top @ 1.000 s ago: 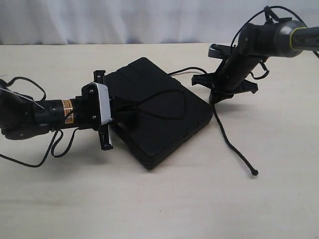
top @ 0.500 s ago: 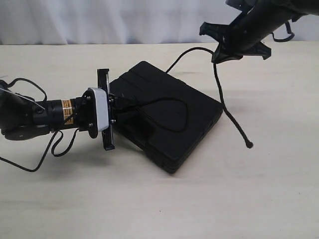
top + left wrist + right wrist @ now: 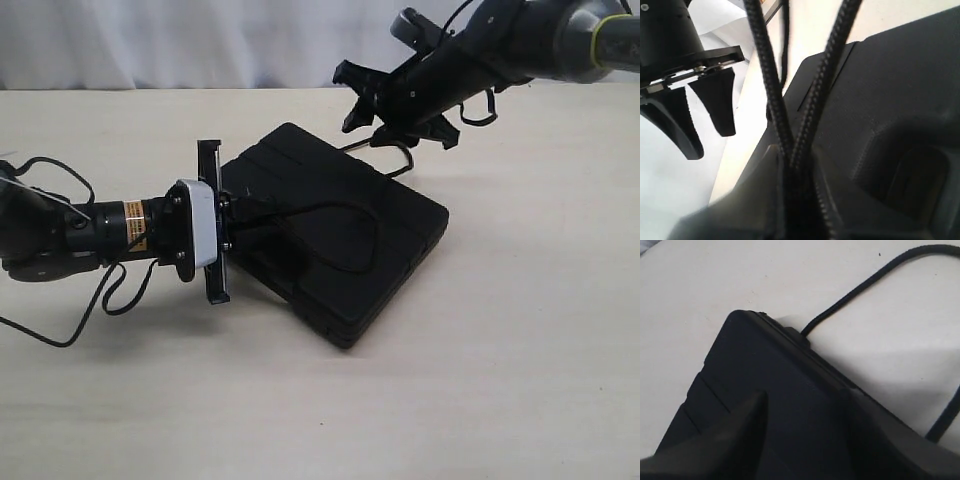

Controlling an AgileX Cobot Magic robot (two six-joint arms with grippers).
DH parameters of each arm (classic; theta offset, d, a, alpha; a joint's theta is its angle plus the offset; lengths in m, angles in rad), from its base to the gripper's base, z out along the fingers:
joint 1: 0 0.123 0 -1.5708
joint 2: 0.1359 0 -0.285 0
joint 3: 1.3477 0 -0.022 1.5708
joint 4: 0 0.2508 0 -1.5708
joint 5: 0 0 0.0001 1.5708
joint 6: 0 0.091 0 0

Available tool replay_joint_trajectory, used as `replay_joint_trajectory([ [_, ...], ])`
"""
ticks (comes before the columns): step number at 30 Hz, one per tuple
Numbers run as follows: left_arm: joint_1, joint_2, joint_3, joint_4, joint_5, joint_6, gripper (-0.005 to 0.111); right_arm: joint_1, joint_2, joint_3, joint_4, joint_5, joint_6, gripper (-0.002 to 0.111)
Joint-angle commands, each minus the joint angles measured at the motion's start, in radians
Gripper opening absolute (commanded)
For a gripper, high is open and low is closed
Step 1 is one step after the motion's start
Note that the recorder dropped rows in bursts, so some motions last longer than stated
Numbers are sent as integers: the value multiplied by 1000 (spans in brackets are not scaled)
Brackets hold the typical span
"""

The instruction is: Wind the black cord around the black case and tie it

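Observation:
The black case (image 3: 330, 215) lies flat in the middle of the table. My left gripper (image 3: 243, 222) sits at the case's near-left edge, shut on the black cord (image 3: 373, 238). Two braided strands (image 3: 765, 75) run out of its jaws (image 3: 792, 160) over the case (image 3: 900, 90) and form a loop on the lid. My right gripper (image 3: 352, 100) hovers over the far corner of the case (image 3: 765, 370), open (image 3: 805, 400), with nothing between its fingers. Below it the cord (image 3: 860, 290) comes out from under the case edge and curves away over the table. The cord's knobbed tip is out of view.
A short bend of cord (image 3: 405, 152) lies behind the case under the right arm. Thin robot cables (image 3: 60, 300) trail on the table at the far left. A white backdrop (image 3: 200, 40) closes off the back of the light wooden table (image 3: 450, 400).
My right gripper has swung left and higher, from beyond the case's right side to above its far corner. The cord tail that hung from it no longer hangs there. The left gripper has stayed put.

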Motion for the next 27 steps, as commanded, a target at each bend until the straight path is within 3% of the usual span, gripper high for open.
replay_joint_trajectory([
  [1, -8, -7, 4, -2, -57, 1, 0, -4, -27, 0, -109, 27, -8, 52],
  [12, -8, -7, 4, -2, -57, 1, 0, -51, -140, 0, -406, 165, 14, 46],
  [19, -8, -7, 4, 29, -35, 82, 0, -32, -108, 0, -410, 330, 33, 32],
  [27, -8, -7, 4, 54, -15, 140, 0, 37, -90, 0, -439, 307, 89, 33],
])
